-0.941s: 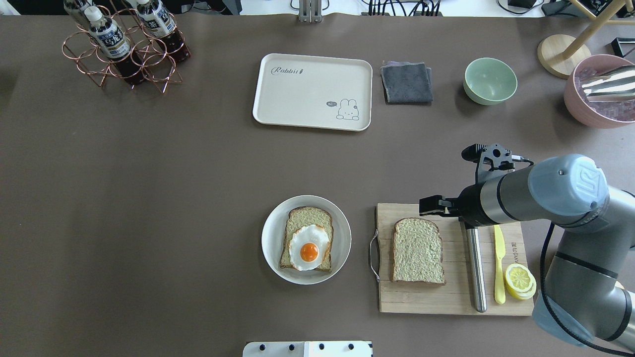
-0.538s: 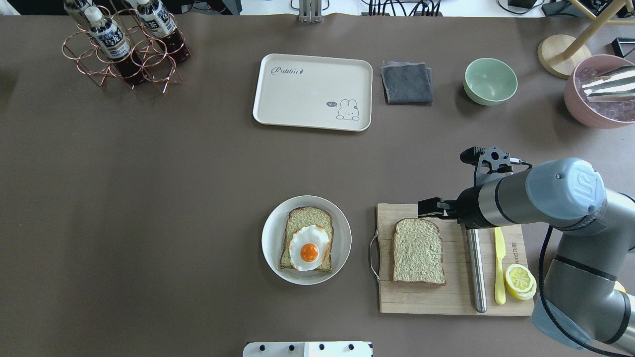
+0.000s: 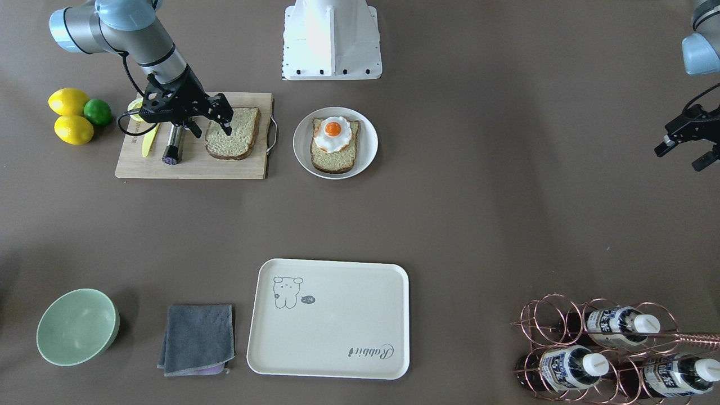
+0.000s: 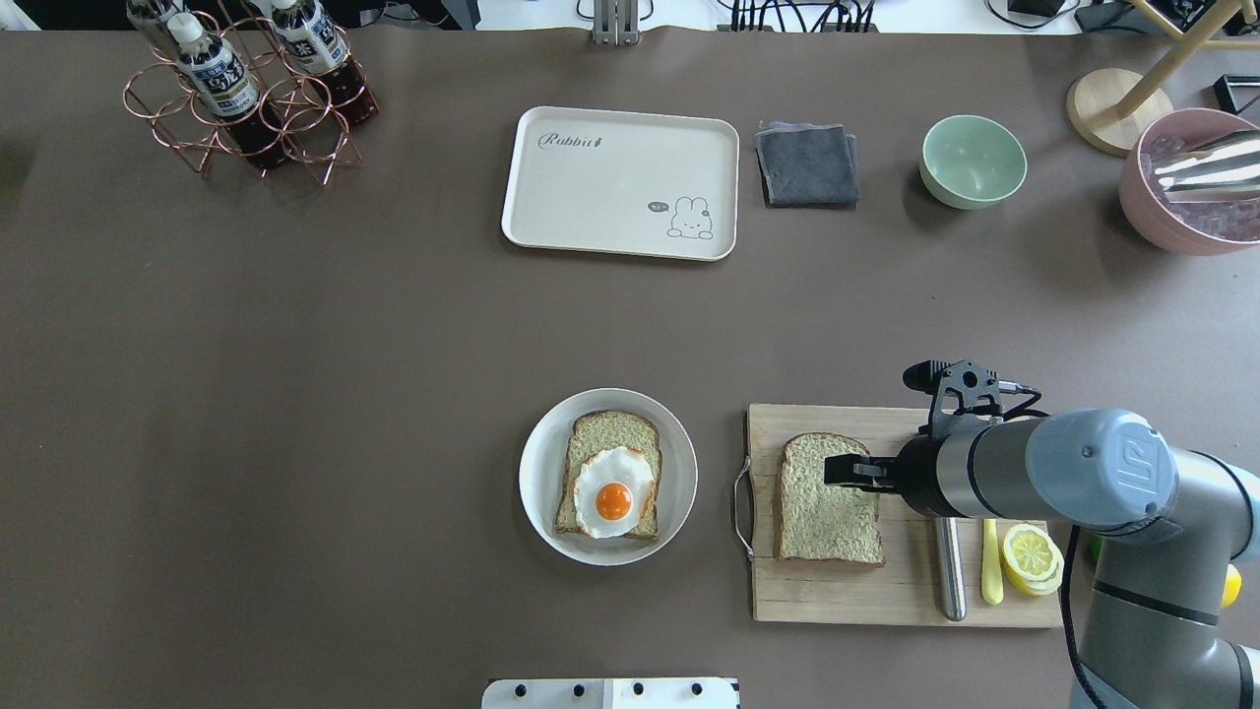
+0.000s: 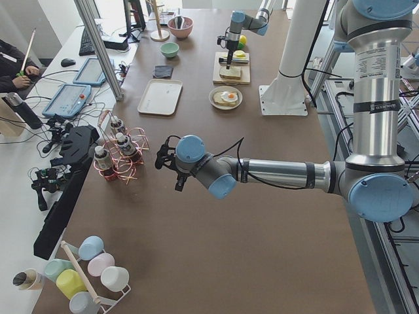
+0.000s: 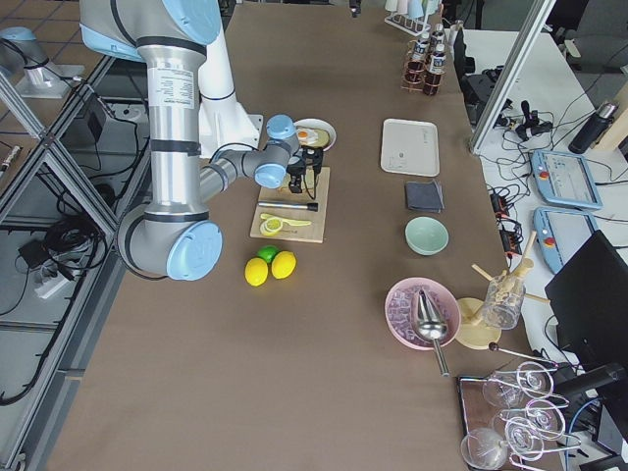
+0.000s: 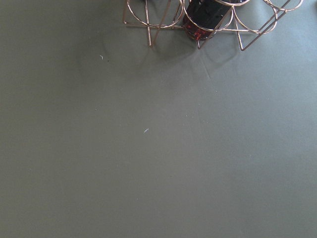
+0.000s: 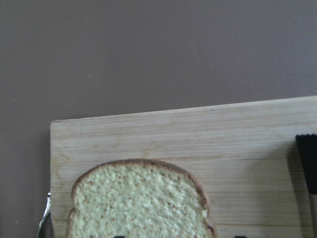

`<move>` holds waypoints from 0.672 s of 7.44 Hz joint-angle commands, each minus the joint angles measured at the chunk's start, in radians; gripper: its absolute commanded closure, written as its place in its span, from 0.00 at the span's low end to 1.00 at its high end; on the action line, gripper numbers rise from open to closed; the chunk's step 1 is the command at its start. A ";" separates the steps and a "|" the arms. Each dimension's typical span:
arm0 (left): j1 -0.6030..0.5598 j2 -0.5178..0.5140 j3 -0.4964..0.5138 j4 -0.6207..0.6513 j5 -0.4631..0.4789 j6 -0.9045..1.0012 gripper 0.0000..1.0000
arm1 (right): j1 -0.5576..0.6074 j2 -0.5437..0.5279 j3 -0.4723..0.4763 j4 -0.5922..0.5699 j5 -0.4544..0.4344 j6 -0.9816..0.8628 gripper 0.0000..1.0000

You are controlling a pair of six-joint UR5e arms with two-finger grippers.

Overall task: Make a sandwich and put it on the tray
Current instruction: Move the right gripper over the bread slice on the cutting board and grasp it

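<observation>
One bread slice [image 4: 825, 512] lies on the wooden cutting board [image 4: 837, 591]. It also shows in the right wrist view [image 8: 138, 203]. A second bread slice [image 4: 605, 433] lies on the round white plate [image 4: 536, 473] with the fried egg [image 4: 612, 484] on top. My right gripper [image 4: 845, 471] is open and empty, low over the right part of the board's slice; in the front-facing view [image 3: 212, 129] its fingers are spread. The cream tray [image 4: 620, 182] sits empty at the far middle. My left gripper [image 3: 683, 156] is open and empty, far off to the left.
On the board lie a metal rod [image 4: 948, 571], a yellow knife [image 4: 991, 571] and lemon slices [image 4: 1031, 556]. A grey cloth [image 4: 807, 164], green bowl [image 4: 973, 161] and pink bowl [image 4: 1186, 182] stand at the back right. A copper bottle rack [image 4: 246, 89] stands back left.
My right gripper has moved from the board's far edge toward the near side and now hangs over the bread slice. Bread, plate and tray have not moved.
</observation>
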 commanded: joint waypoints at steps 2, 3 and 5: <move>0.000 0.004 0.000 -0.002 0.000 0.006 0.01 | -0.025 -0.010 -0.005 0.005 -0.040 0.002 0.29; 0.000 0.004 0.000 -0.002 0.002 0.007 0.01 | -0.027 -0.008 -0.005 0.003 -0.042 0.004 0.44; 0.000 0.004 0.000 -0.002 0.002 0.009 0.01 | -0.032 0.001 -0.002 0.003 -0.052 0.045 1.00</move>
